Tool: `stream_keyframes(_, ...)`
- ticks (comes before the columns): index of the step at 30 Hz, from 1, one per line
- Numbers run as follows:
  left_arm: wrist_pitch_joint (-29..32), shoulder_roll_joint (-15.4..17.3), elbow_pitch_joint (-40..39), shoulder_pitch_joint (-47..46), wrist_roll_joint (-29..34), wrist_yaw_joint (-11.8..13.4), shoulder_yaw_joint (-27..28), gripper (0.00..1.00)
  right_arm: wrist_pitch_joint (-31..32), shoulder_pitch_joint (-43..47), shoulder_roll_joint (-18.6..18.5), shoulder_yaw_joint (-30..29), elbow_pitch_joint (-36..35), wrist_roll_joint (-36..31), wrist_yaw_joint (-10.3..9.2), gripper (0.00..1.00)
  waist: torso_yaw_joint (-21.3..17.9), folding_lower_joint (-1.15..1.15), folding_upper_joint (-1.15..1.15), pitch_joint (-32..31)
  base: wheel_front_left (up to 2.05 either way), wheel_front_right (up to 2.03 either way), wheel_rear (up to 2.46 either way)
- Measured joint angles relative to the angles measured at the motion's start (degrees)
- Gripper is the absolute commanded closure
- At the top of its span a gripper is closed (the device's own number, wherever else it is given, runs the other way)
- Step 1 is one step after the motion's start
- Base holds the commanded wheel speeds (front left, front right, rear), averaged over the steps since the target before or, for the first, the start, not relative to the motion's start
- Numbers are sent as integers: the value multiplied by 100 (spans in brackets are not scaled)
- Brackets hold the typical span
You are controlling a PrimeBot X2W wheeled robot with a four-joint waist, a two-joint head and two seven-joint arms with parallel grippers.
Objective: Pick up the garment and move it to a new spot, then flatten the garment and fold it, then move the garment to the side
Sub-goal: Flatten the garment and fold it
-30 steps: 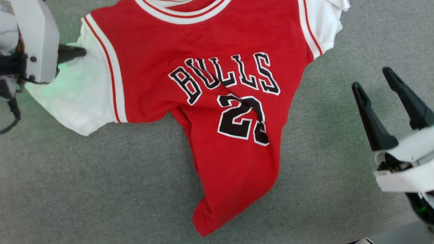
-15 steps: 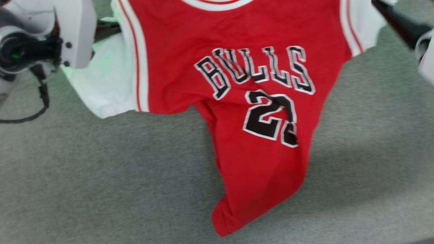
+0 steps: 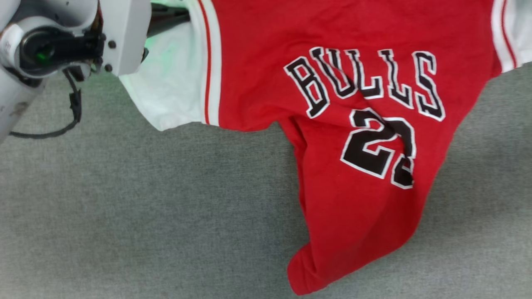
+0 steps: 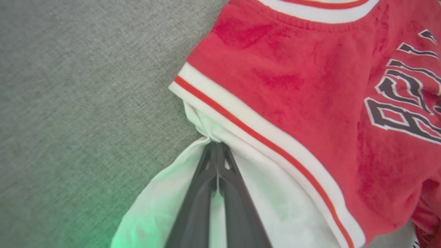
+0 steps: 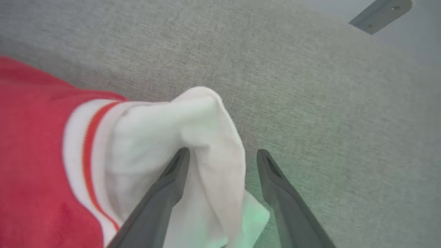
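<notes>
The garment (image 3: 353,83) is a red shirt with white sleeves, spread over the grey cloth surface, its lower half bunched into a narrow fold that ends at the hem (image 3: 307,278). My left gripper (image 4: 216,146) is shut on the white sleeve (image 4: 275,213) just below the striped trim band. Its white wrist housing (image 3: 124,37) shows at the head view's upper left. My right gripper (image 5: 223,153) stands open around the other white sleeve (image 5: 193,127), whose folded edge lies between the two fingers.
A grey fabric surface (image 3: 145,216) stretches around the garment. A black cable (image 3: 75,108) hangs from the left wrist. A grey metal bracket (image 5: 380,12) sits beyond the surface's far edge in the right wrist view.
The head camera has shifted, so the garment sits further right in view. My right gripper went from the lower right up to the far sleeve. The left grip holds.
</notes>
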Motion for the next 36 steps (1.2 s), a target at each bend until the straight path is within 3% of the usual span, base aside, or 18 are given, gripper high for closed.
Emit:
stream_keyframes(6, -145, 15, -53, -219, -165, -3, -216, 100, -107, -264, 93, 285, 191, 196, 0, 0, 66, 0, 0, 136, 0, 0, 0)
stream_keyframes(7, -181, 20, -54, -238, -203, -3, -248, 100, -147, -298, 88, 337, 209, 209, 0, 11, 69, 0, 0, 145, 0, 0, 0)
stream_keyframes(9, -271, 31, -49, -260, -259, -3, -302, 100, -241, -363, 75, 457, 234, 230, 0, 98, 70, 0, 0, 146, 0, 0, 0)
stream_keyframes(19, -1434, 55, 83, -130, -538, 3, -336, 100, -1537, -358, -166, 869, 103, 397, 1, 100, 115, 0, 0, -214, 0, 0, 0)
stream_keyframes(26, -2550, 85, 337, -93, -468, 3, -236, 100, -2539, -619, -369, 756, 272, 424, 0, 100, 227, 0, 0, -525, 0, 0, 0)
stream_keyframes(29, -3178, -1, 787, -204, -304, 3, -99, 100, -3058, -932, -171, 517, 697, 270, 1, 100, 312, 0, 0, -560, 0, 0, 0)
stream_keyframes(36, -4746, -594, 2068, -1234, -272, 3, 721, 100, -4241, -2013, 658, -309, 2015, -102, 1, 100, 447, 0, 0, -492, 0, 0, 0)
